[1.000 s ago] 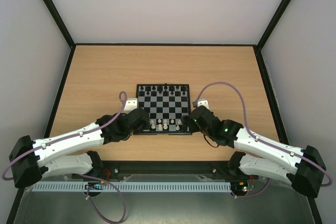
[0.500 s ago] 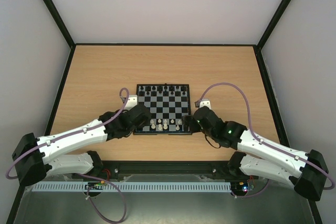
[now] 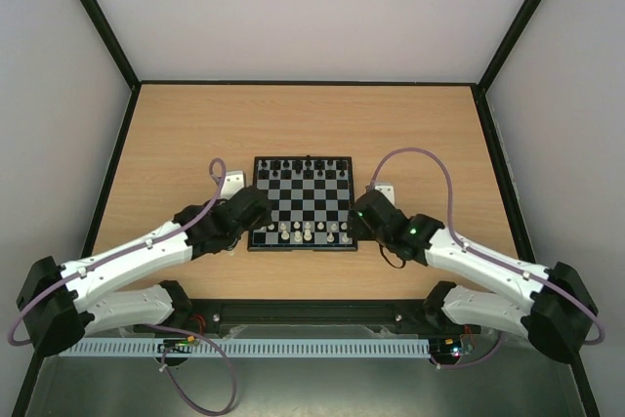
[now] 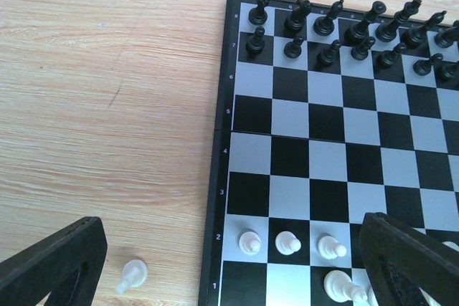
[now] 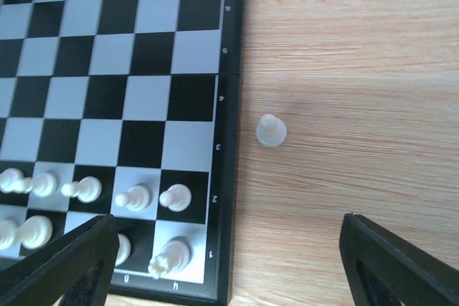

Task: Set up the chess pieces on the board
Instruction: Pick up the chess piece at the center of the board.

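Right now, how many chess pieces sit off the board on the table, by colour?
White, off the board: 2, a white piece left of it, another right of it
Black, off the board: 0 in view; the black pieces stand on it
Total: 2

Lab: wood table [image 3: 195, 124] w/ white walls [image 3: 312, 7]

The board [image 4: 221, 137] rim bears numbers 1 to 8 and letters g, h.

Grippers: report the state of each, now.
Left gripper: open, holding nothing.
Right gripper: open, holding nothing.
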You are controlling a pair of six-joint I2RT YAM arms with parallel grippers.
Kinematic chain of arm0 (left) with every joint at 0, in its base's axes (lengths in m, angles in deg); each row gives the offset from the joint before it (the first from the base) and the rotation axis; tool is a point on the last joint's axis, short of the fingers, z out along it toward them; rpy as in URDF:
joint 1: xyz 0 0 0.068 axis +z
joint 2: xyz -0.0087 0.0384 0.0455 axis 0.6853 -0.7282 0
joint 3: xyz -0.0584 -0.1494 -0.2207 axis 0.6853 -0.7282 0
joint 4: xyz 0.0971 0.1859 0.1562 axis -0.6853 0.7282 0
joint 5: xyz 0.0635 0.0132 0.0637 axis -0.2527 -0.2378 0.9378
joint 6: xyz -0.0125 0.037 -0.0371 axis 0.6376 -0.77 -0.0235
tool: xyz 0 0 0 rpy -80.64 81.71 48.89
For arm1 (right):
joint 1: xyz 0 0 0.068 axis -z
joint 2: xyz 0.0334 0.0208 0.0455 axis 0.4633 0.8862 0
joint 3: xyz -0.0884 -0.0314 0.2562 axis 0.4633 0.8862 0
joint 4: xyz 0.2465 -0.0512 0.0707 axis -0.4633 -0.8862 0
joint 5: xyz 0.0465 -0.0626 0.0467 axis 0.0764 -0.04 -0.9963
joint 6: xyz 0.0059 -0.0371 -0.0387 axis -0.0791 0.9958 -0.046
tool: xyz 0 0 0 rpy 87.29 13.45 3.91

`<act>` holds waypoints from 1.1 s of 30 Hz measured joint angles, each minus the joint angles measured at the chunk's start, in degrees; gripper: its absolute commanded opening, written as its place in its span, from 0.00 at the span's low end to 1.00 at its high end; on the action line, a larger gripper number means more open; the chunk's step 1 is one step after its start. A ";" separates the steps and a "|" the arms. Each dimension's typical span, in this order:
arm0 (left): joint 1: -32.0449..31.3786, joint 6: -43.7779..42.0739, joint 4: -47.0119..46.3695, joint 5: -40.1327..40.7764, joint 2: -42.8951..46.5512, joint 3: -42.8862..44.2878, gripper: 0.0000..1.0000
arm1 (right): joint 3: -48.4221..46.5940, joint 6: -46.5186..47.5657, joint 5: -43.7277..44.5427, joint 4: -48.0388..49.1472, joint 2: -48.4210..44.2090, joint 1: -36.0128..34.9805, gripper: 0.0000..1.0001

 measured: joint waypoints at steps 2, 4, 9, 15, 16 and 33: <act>0.26 -0.37 -0.42 -0.39 1.11 -0.39 0.99 | -1.29 0.02 -0.09 -0.44 2.89 0.98 0.73; 0.37 -0.83 -0.76 -0.83 2.08 -0.76 1.00 | -2.73 0.07 -0.26 -0.46 5.68 1.92 0.64; 0.57 -1.79 -2.12 -1.97 3.17 -1.77 0.99 | -6.58 0.94 -1.14 -0.20 12.87 4.61 0.55; 0.90 -3.04 -3.45 -3.30 3.21 -2.64 0.99 | -7.98 2.10 -2.29 0.44 19.23 7.17 0.49; 0.90 -3.19 -3.61 -3.43 3.21 -2.64 1.00 | -8.07 2.29 -2.45 0.55 20.04 7.48 0.47; 1.44 -4.52 -5.62 -4.61 3.02 -2.93 0.99 | -10.10 4.15 -4.63 4.07 29.05 11.19 0.26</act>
